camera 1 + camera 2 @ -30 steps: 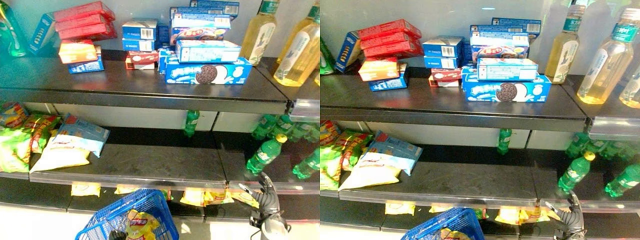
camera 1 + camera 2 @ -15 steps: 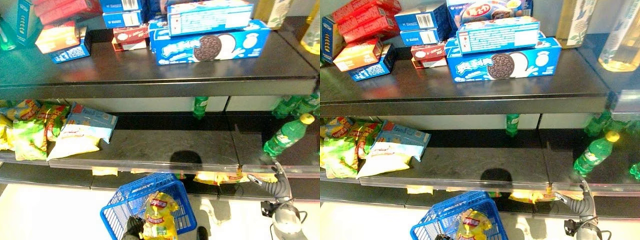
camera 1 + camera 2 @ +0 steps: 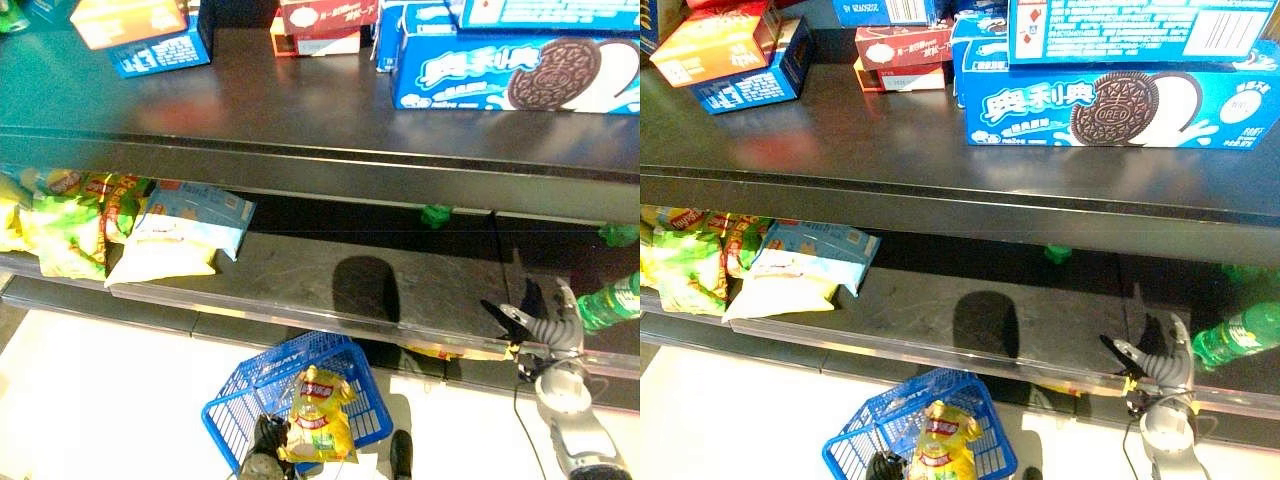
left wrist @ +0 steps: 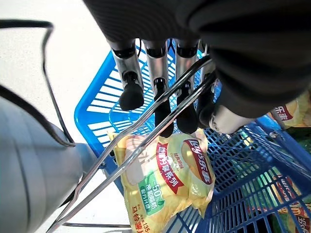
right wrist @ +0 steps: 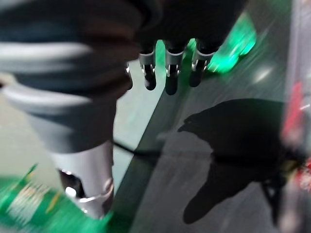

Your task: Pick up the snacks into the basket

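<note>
Left hand [image 4: 165, 104]: fingers curled round the metal wire handle [image 4: 146, 145] of the blue basket [image 3: 240, 410], carrying it low at 6 o'clock of the head view. The dark ribbed cover hides the palm in the wrist view; the head view shows just a dark part of the hand at the basket's near rim.

Basket contents: one yellow chip bag [image 4: 165, 177] with a red band and green label, lying on the mesh floor directly beneath the fingers. More yellow packets show at the basket's far wall in the wrist view, cut off by the edge.

Right hand [image 3: 528, 318]: raised at 4 o'clock, at the front edge of the middle shelf [image 3: 300, 285], fingers straight and spread, holding nothing. Its thumb is plain to see in its wrist view.

Beside the right hand, at 3 o'clock: green bottle [image 3: 610, 302], standing on the shelf, partly cut off.

Middle shelf, 9 o'clock: pale blue-and-white snack bag [image 3: 180, 232], with green and yellow chip bags [image 3: 60, 215] to its left, overlapping, their far parts under the upper shelf [image 3: 300, 110].

Upper shelf, 1 o'clock: blue sandwich-cookie box [image 3: 515, 75], top cropped. 11 o'clock: orange box [image 3: 125, 18] and red-and-white box [image 3: 320, 25], both cropped.
</note>
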